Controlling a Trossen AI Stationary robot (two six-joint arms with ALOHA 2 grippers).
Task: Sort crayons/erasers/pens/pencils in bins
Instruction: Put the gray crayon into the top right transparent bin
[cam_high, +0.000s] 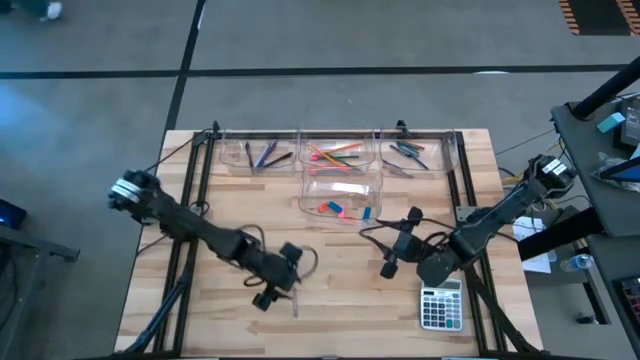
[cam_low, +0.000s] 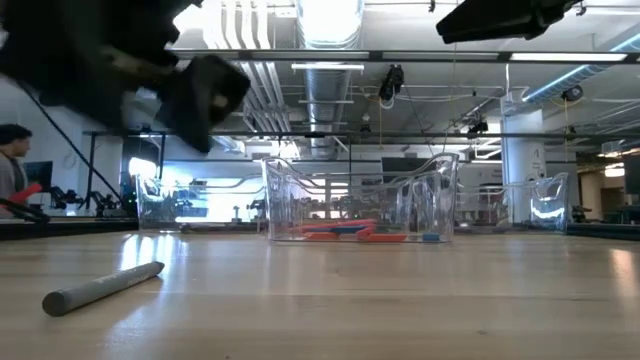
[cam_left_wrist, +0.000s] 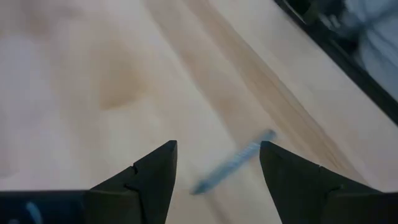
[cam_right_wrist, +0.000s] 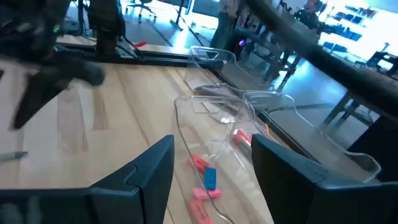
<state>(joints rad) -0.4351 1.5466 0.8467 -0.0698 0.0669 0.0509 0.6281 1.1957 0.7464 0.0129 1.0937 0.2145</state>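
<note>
From above, four clear bins sit in the upper middle of the wooden table (cam_high: 230, 215): a back row of three, the left one (cam_high: 256, 152) holding dark pens (cam_high: 268, 154), the middle one (cam_high: 340, 150) orange and green pencils (cam_high: 335, 153), the right one (cam_high: 412, 152) dark-green crayons (cam_high: 408, 152), and a fourth bin (cam_high: 341, 190) just in front of the middle one, with pink and blue erasers (cam_high: 340, 209) on its floor. The left gripper (cam_high: 280, 285) hangs low in the lower centre of the frame, above a thin grey stick (cam_high: 295, 309) lying on the bare wood. Only the left wrist view shows this closely: the stick appears between the two fingertips (cam_left_wrist: 158, 171), which stand apart and hold nothing. The low view shows the stick lying flat at the lower left, well in front of the eraser bin. The right gripper (cam_high: 392, 262) hovers right of centre, near a grey calculator (cam_high: 441, 305) in the lower right; its wrist view shows its fingers (cam_right_wrist: 155, 168) spread and empty, looking onto the erasers. A person (cam_low: 12, 160) stands at the low view's far left edge.
</note>
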